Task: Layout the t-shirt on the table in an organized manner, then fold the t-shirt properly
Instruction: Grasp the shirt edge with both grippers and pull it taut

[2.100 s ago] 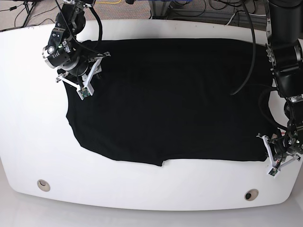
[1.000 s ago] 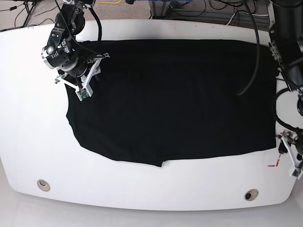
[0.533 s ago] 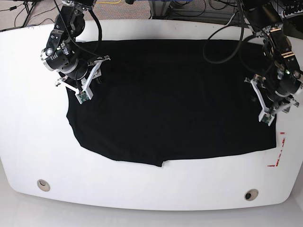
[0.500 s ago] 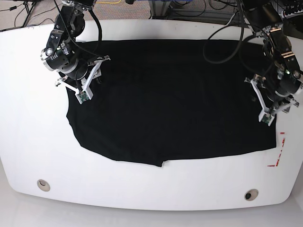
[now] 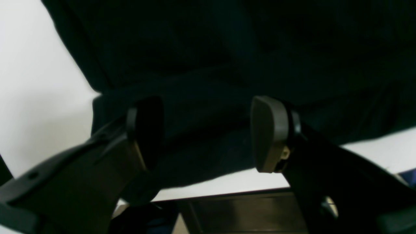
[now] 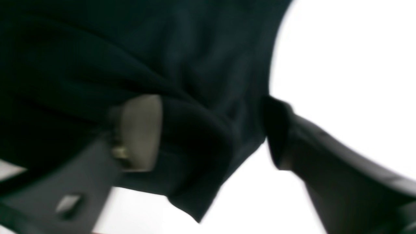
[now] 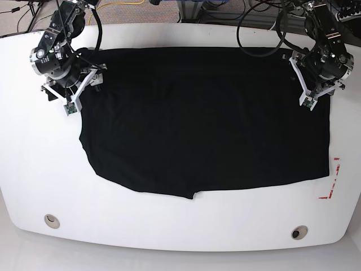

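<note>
The black t-shirt (image 7: 203,118) lies spread flat across the white table (image 7: 186,226). In the base view my right gripper (image 7: 79,90) hovers at the shirt's far-left corner. Its wrist view shows it open (image 6: 208,133), with a thick fold of the t-shirt (image 6: 195,136) lying between the parted pads (image 6: 139,130). My left gripper (image 7: 320,93) is over the shirt's far-right corner. It is open too (image 5: 208,133), with the t-shirt (image 5: 208,65) flat beneath the pads (image 5: 268,133) and nothing pinched.
A red tape (image 7: 334,182) corner marks the table right of the shirt's near hem. Two round grommet holes (image 7: 52,221) (image 7: 299,232) sit near the front edge. The table's far edge (image 5: 227,191) runs just behind my left gripper. Cables hang beyond the table.
My right gripper has opened and slid left toward the shirt's corner. My left arm has swung from the near-right table corner up to the shirt's far-right corner.
</note>
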Tool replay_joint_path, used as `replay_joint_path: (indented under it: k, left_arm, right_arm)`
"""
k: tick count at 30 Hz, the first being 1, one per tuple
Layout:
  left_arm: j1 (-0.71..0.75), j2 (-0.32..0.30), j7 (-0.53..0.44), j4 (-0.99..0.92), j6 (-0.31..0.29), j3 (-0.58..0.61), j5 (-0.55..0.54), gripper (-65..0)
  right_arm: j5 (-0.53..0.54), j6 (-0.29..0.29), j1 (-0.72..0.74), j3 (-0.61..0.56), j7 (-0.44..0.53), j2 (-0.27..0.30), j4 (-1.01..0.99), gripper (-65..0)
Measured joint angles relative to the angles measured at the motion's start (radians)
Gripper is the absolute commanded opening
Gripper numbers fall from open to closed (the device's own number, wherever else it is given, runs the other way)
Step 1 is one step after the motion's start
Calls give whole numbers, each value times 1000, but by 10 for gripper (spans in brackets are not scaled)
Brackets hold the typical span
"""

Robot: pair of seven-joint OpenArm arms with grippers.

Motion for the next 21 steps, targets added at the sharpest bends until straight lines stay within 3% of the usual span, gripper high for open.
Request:
replay_joint_path:
  k: [5,12,21]
  left_arm:
    - [38,-21,-48,-2,0,-3,7,-269]
    - [62,-24,-71,-15,0,-1,7,-269]
    - [64,-31,-71,-123,0,-1,6,-271]
  right_arm:
    - [8,1,-35,-2,0,12,0,-84]
    - [8,0,-34,2,34,11,-55,-231]
    - [8,1,-41,3,140,14,-208,-249]
